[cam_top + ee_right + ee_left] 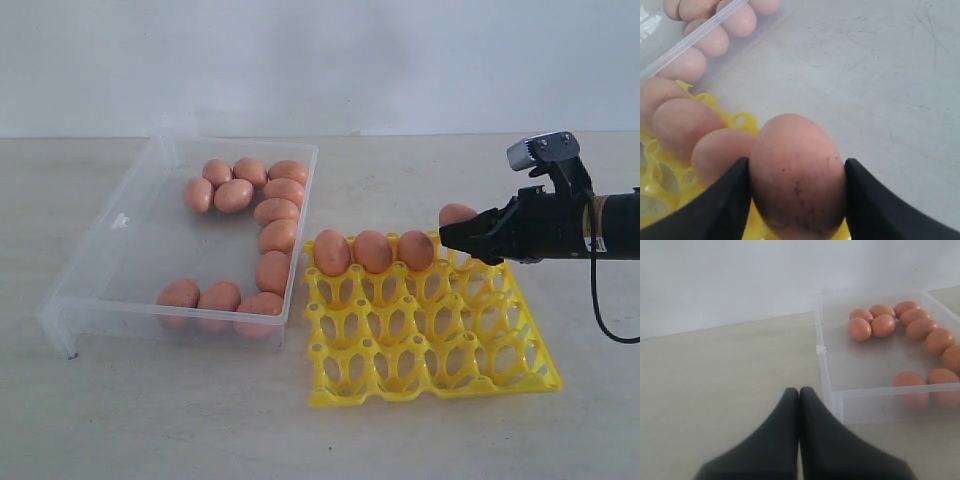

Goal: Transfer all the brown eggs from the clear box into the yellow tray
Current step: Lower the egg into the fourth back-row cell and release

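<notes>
Only my left wrist camera shows the left gripper [799,392]. Its fingers are pressed together, well above the table [715,380] just beside the clear box [821,347]. On the exterior view I count twelve brown eggs [276,211] in that box and three seated along the yellow tray's [430,345] far row. The right gripper [450,235] lies level, clamped on one egg [797,175] above the tray's far right corner. Its dark specks show only up close.
</notes>
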{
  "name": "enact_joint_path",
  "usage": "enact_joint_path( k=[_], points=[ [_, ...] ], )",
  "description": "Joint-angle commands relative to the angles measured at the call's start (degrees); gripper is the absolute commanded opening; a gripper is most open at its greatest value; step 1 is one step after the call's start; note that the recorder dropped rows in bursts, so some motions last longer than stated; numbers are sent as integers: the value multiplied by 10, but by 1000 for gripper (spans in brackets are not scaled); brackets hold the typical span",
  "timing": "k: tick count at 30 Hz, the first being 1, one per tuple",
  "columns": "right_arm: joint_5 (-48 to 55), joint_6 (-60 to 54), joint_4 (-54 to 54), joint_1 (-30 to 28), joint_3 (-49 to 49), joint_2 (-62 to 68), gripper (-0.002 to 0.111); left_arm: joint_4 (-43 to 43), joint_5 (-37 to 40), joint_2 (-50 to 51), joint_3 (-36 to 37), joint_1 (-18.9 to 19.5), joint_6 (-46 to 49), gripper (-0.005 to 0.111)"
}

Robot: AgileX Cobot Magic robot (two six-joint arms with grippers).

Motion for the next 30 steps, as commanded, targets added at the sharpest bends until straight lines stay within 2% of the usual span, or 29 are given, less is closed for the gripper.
enact_joint_path(
  k=[1,5,12,16,20,30],
  points=[
    [-1,-7,6,1,-3,0,0,-4,-3,-1,2,-5,-5,-4],
    [-1,-12,6,1,-3,0,4,-4,-1,-1,2,-5,-5,-4],
    [-2,-12,5,1,-3,0,31,-4,-1,-1,2,-5,-5,-4],
    [-2,-12,4,1,-3,0,41,-4,-1,-1,2,-5,-5,-4],
    [1,-12,-12,1,-3,0,45,-4,-1,-1,2,-5,-5,-4],
    [1,-15,-18,1,-3,0,45,-4,-1,-1,2,-5,-5,-4]
  ],
)
